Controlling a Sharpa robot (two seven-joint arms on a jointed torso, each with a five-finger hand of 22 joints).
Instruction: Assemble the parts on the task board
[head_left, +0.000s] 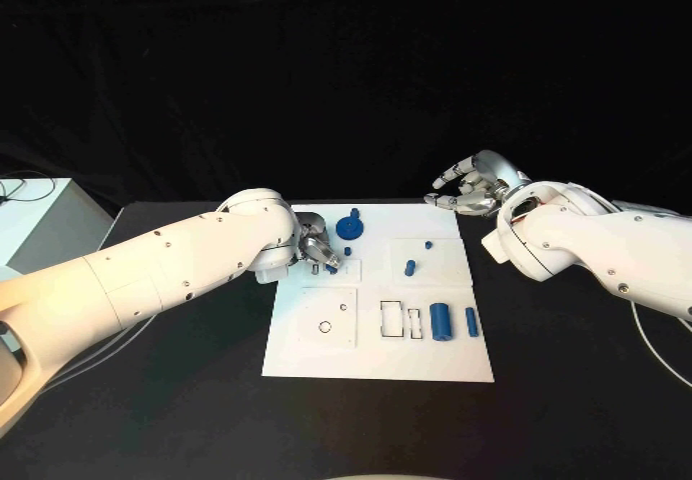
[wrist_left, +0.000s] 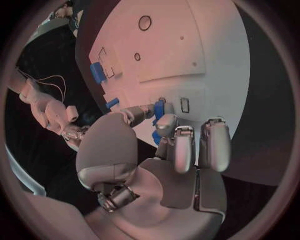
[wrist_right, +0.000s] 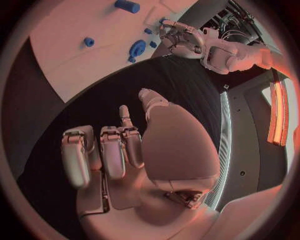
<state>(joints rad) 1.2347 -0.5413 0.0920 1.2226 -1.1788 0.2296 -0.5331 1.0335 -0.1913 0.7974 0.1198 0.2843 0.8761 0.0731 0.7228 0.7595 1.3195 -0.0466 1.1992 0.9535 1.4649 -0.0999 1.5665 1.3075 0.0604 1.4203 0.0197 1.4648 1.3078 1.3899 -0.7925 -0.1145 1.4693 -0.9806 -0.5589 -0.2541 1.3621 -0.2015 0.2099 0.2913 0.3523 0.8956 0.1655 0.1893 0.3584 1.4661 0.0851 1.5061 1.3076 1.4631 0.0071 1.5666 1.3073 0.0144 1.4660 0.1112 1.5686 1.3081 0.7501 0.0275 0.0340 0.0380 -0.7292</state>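
A black surface (head_left: 173, 420) carries everything, set against a black backdrop (head_left: 289, 90). At its far left corner stands a white box (head_left: 43, 225), with a thin dark cable (head_left: 18, 190) lying across its top. Another pale cable (head_left: 656, 345) trails over the surface near the right edge.

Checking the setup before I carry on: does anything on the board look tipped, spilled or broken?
Nothing stands out. The task board lies flat and square on the table, and the blue parts sit on it, none off its edge. The left robot hand holds a small blue piece over the board.
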